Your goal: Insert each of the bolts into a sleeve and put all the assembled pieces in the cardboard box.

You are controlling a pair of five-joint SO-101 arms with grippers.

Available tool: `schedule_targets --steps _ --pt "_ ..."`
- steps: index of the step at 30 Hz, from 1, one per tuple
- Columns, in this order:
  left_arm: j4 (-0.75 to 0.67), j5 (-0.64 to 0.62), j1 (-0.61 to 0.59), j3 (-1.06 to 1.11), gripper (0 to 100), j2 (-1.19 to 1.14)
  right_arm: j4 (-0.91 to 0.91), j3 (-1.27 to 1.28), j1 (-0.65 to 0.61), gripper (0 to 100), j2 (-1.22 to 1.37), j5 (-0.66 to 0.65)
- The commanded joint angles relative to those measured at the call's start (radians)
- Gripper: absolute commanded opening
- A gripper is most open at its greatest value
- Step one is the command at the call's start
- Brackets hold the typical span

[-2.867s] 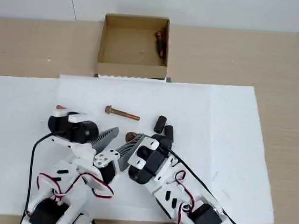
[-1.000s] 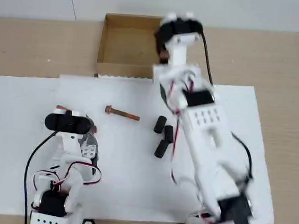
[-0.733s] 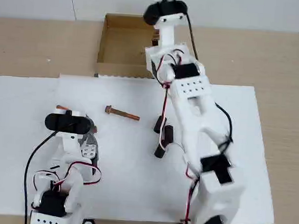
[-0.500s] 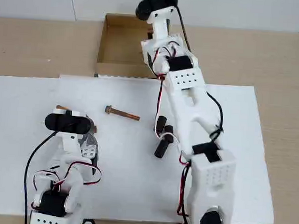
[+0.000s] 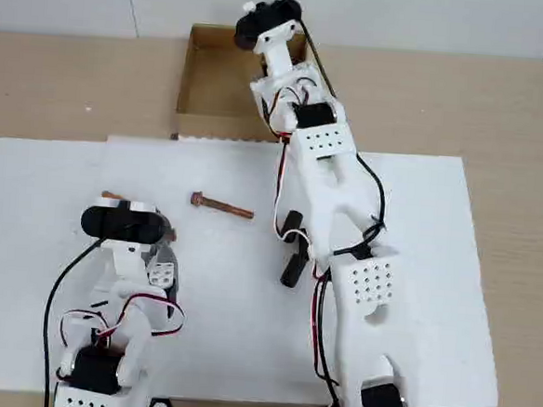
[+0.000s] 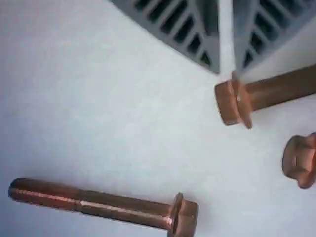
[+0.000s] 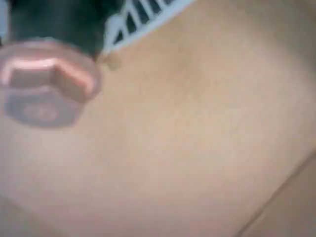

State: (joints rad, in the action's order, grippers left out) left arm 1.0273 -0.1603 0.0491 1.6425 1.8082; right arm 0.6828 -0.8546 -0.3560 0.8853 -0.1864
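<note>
My right gripper [image 7: 74,34] hangs over the cardboard box [image 5: 210,78], shut on an assembled piece: a black sleeve [image 7: 59,22] with a copper bolt head [image 7: 47,79] sticking out. In the high view the right arm [image 5: 282,51] stretches from the table's near edge to the box. My left gripper [image 6: 227,71] points down at the white paper at the near left, its fingers [image 6: 192,34] a narrow slit apart and holding nothing. Three loose bolts lie near it [image 6: 103,207] [image 6: 266,94] [image 6: 300,160]. One bolt [image 5: 222,206] lies mid-paper. Black sleeves [image 5: 292,265] lie beside the right arm.
A white paper sheet [image 5: 437,234] covers most of the wooden table [image 5: 502,108]. The box stands at the far edge of the paper. The right arm covers the box's right side and the middle of the sheet.
The right arm has swung left over the box with the assembled piece in its gripper. The left arm has kept still since a second ago.
</note>
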Motion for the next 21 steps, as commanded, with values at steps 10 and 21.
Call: schedule_targets --steps 10,21 --pt "-0.006 0.003 0.005 -0.002 1 0.011 0.027 -0.132 0.001 4.3 -0.028 -0.012" --pt "-0.006 0.003 0.005 -0.002 1 0.011 0.565 -0.568 0.001 0.4 -0.027 -0.012"
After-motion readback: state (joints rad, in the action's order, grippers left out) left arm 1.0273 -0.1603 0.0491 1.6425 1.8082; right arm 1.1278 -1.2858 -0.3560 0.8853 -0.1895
